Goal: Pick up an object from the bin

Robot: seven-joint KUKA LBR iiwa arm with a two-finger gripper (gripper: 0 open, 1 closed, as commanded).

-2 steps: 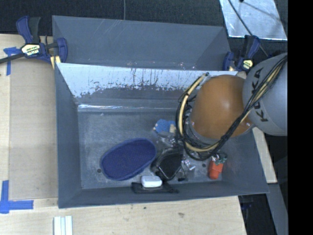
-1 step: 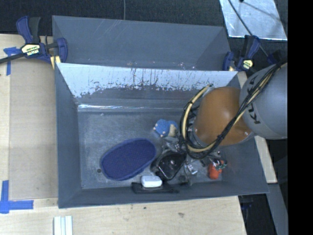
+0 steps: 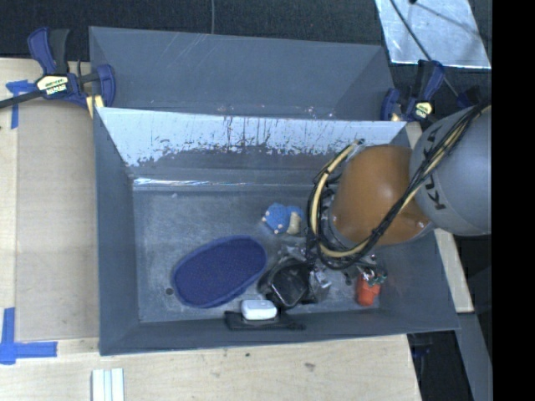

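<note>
One black object (image 3: 288,288) just beside jaws

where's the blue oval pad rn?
Camera view, lower-left of the bin: the blue oval pad lies flat, left of the black object and up-left of the white piece.

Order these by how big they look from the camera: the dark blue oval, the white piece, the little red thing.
Largest: dark blue oval, clearly.
Then: white piece and red thing, which look about alike, so I won't rank them.
</note>
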